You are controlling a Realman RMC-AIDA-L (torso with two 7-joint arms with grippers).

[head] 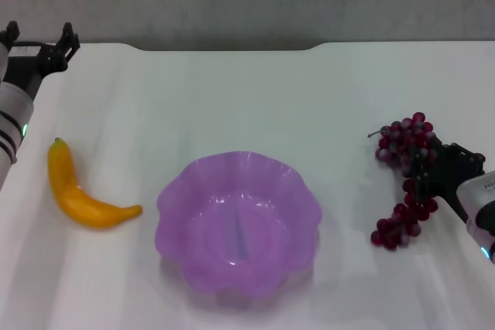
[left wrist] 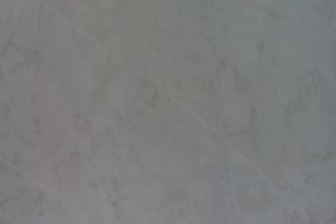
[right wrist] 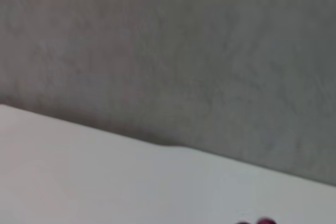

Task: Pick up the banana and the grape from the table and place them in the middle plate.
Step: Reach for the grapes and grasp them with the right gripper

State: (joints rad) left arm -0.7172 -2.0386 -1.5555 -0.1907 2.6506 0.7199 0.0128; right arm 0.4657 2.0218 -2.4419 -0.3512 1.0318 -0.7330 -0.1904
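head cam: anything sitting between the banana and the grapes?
Yes, in the head view the purple scalloped plate lies between the banana and the grape bunch, empty, with bare white table on either side of it.

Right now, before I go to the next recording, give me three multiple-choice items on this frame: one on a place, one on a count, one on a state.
1. Where does the curved yellow-orange banana lie?
A. inside the dish
B. on the white table, on the robot's left of the dish
C. beside the grapes

2. How many fruits lie in the translucent purple scalloped dish?
A. none
B. one
C. two

3. Where is the right gripper?
A. parked at the table's far edge
B. over the banana
C. at the bunch of dark red-purple grapes

Answers: 1 B, the head view shows it on bare tabletop left of the dish. 2 A, the dish holds nothing. 3 C, its black fingers overlap the bunch; the left gripper sits at the far left corner.
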